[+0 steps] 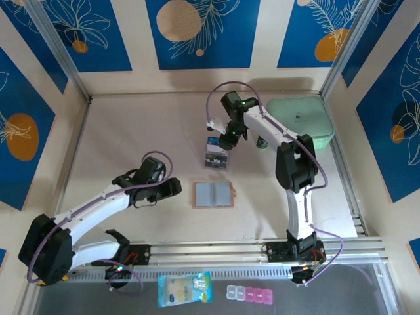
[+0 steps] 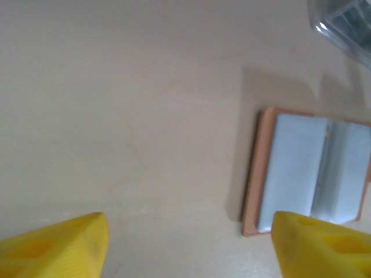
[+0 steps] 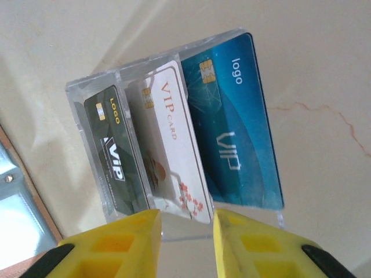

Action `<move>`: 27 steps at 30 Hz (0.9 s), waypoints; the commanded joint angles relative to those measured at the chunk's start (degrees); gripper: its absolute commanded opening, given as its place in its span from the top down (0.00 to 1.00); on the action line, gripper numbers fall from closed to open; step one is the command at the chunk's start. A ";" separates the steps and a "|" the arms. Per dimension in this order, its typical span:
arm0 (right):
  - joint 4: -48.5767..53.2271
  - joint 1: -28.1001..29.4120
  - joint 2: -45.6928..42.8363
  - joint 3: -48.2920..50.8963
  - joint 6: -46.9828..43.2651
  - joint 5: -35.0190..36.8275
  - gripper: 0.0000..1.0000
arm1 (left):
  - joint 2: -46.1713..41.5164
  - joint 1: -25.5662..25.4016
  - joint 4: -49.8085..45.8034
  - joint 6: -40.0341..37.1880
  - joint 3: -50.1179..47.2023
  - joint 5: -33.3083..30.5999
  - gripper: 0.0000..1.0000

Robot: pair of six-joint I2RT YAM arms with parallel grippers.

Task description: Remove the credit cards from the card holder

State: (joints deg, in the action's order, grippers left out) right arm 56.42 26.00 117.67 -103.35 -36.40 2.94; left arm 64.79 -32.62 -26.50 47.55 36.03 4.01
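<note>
The card holder (image 1: pixel 213 194) lies open and flat mid-table, tan-pink with pale grey pockets (image 2: pixel 301 174). Three credit cards, one dark (image 3: pixel 113 150), one white (image 3: pixel 171 150) and one blue (image 3: pixel 237 127), stand side by side in a clear plastic box (image 1: pixel 216 157). My right gripper (image 3: pixel 186 231) hovers just over the box's near end, jaws a little apart with nothing between them; the white card's edge is just beyond the fingertips. My left gripper (image 2: pixel 190 231) is open wide over bare table just left of the card holder, one fingertip (image 2: pixel 307 243) overlapping its corner.
A large mint-green case (image 1: pixel 302 121) sits at the back right beside the right arm. A blue-and-yellow packet (image 1: pixel 185 289) and a row of small pink and clear boxes (image 1: pixel 249 294) lie in front of the rail. Walls close in the table on three sides.
</note>
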 commanded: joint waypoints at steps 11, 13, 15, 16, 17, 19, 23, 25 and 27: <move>-24.06 -5.19 -26.18 33.78 20.79 4.50 0.01 | 3.34 5.39 -2.45 -16.99 2.93 -27.16 0.00; -28.90 -6.28 -29.39 39.69 23.44 5.56 0.01 | 4.29 5.47 -0.50 -19.18 2.49 -32.40 0.00; -34.67 -7.57 -32.74 45.81 26.44 6.79 0.01 | 4.96 5.88 1.71 -20.89 1.62 -36.99 0.00; -37.47 -8.39 -34.55 48.94 28.13 7.39 0.01 | 5.33 7.26 1.79 -20.50 1.89 -36.43 0.00; -40.13 -9.30 -36.31 51.92 29.60 8.00 0.01 | 5.71 8.18 2.76 -20.67 2.01 -36.03 0.00; -45.98 -11.29 -39.35 57.48 32.00 8.80 0.01 | 6.37 9.09 4.22 -21.45 2.62 -36.11 0.01; -57.35 -15.53 -43.89 67.19 34.98 9.76 0.01 | 7.10 10.55 4.45 -24.44 4.89 -38.34 0.00; -62.03 -17.76 -44.71 70.38 36.90 10.15 0.01 | 6.93 11.01 6.00 -27.65 4.63 -41.16 0.01; -66.19 -19.39 -44.66 72.94 38.80 10.82 0.01 | 6.87 13.02 9.27 -31.62 4.16 -39.34 0.01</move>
State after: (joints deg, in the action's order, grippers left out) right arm 1.39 8.19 73.91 -32.73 -2.31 12.27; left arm 71.70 -21.80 -21.17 22.24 39.07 -32.71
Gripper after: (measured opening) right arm 0.994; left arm 0.994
